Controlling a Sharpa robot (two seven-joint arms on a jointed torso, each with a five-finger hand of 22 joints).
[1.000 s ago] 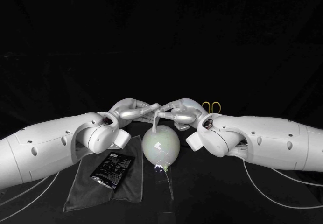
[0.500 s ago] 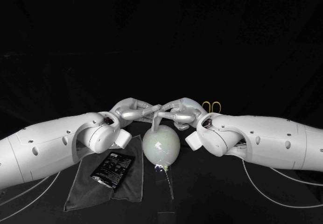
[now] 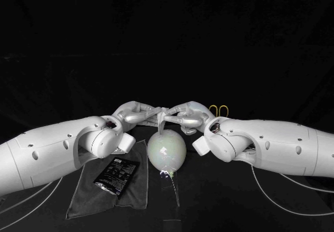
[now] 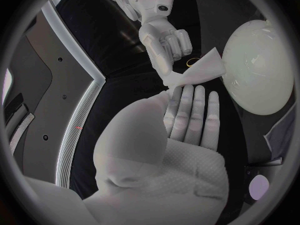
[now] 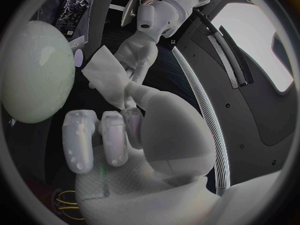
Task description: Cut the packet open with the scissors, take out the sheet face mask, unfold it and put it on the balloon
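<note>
Both hands meet just above the pale balloon (image 3: 165, 151), which stands upright in the middle of the table. My left hand (image 3: 136, 114) and right hand (image 3: 187, 115) each pinch the folded white sheet mask (image 3: 161, 120); its loose end hangs toward the balloon's top. In the left wrist view my left hand (image 4: 187, 119) touches one corner of the mask (image 4: 204, 67) while the right hand (image 4: 164, 41) grips the other side beside the balloon (image 4: 257, 67). The right wrist view shows the mask (image 5: 106, 76) between my right hand (image 5: 103, 135) and the left hand (image 5: 140, 51).
The black packet (image 3: 116, 175) lies on a grey cloth (image 3: 87, 195) at the front left, under my left arm. Yellow scissor handles (image 3: 220, 110) show behind my right hand. A thin stand (image 3: 172, 191) holds the balloon from below.
The left hand has shifted very slightly and the mask's hanging end still reaches down to the balloon's top. The balloon, packet and cloth have not moved.
</note>
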